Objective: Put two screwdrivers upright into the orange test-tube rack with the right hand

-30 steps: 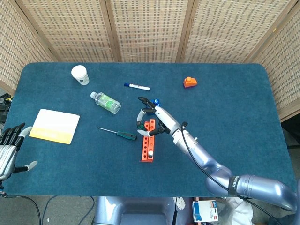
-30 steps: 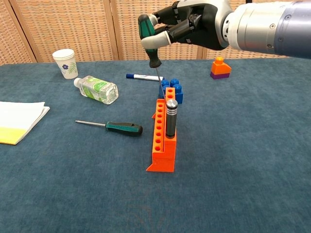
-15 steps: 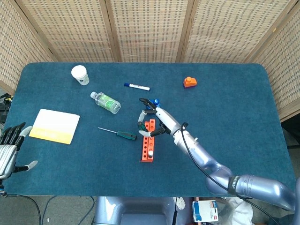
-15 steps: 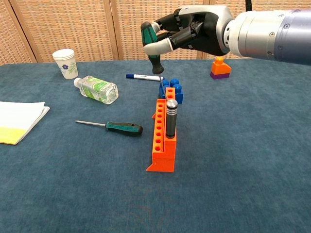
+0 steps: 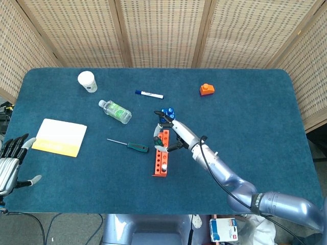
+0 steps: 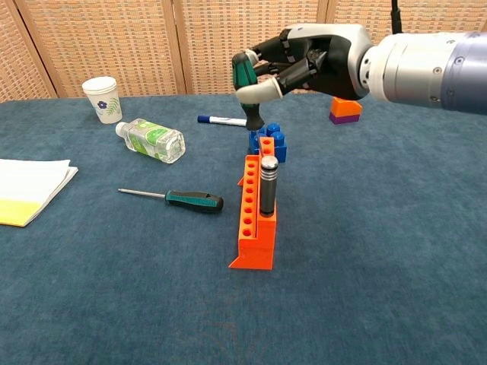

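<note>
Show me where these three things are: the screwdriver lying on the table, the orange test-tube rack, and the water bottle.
screwdriver lying on the table (image 6: 194,201), chest view, on its dark green handle.
orange test-tube rack (image 6: 247,209), chest view, on its top face with holes.
water bottle (image 6: 154,141), chest view, on its clear body.

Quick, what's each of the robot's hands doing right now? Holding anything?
Right hand: holding a green-handled screwdriver upright over the orange rack.
Left hand: holding nothing, fingers apart, at the table's edge.
</note>
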You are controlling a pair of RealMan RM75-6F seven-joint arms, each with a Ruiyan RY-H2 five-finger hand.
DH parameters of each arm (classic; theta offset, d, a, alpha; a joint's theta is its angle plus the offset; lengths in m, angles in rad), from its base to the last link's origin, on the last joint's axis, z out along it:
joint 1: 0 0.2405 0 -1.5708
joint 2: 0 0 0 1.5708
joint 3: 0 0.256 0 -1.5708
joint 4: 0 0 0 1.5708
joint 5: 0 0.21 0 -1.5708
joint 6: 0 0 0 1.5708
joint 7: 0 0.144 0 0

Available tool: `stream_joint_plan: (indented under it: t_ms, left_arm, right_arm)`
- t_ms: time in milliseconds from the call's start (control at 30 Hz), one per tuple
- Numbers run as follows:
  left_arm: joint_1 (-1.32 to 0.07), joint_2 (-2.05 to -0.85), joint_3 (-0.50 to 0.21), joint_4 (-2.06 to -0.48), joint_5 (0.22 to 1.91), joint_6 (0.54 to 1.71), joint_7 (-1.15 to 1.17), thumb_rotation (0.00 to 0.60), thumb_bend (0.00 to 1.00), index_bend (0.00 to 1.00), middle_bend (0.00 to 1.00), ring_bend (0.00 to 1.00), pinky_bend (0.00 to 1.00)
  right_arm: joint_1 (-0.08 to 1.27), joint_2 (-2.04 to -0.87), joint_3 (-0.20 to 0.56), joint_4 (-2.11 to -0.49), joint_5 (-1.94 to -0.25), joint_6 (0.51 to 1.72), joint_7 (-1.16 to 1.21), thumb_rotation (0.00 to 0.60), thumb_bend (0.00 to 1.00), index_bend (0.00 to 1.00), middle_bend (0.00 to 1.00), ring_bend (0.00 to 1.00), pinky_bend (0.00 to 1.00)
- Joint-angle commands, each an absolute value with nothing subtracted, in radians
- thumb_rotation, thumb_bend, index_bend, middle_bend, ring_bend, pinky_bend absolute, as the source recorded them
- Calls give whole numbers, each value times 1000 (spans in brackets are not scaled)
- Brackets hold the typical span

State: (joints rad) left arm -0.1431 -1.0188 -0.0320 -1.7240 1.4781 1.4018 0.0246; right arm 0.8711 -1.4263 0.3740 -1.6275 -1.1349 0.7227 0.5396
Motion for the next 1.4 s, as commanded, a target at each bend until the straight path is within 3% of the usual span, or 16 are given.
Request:
stream_joint_plan:
  t_ms: [33, 633, 1400]
  left_arm:
    - [-144, -1019, -32, -1724, 1477, 1400, 26, 600, 0, 0, 0, 0, 0]
    - [-149, -1025, -34, -1725, 1463, 1388, 42, 600, 0, 0, 0, 0, 0]
    - [-152, -1026, -34, -1724, 1457, 1382, 47, 600, 0, 0, 0, 0, 0]
  right_arm:
    - [866, -1431, 365, -1613, -1156, 715, 558, 600, 335, 647, 0, 0, 0]
    - [859, -1460, 315, -1511, -1255, 691, 632, 600, 388, 652, 0, 0, 0]
    - [874, -1493, 292, -1465, -1259, 678, 614, 600, 388, 652, 0, 0, 0]
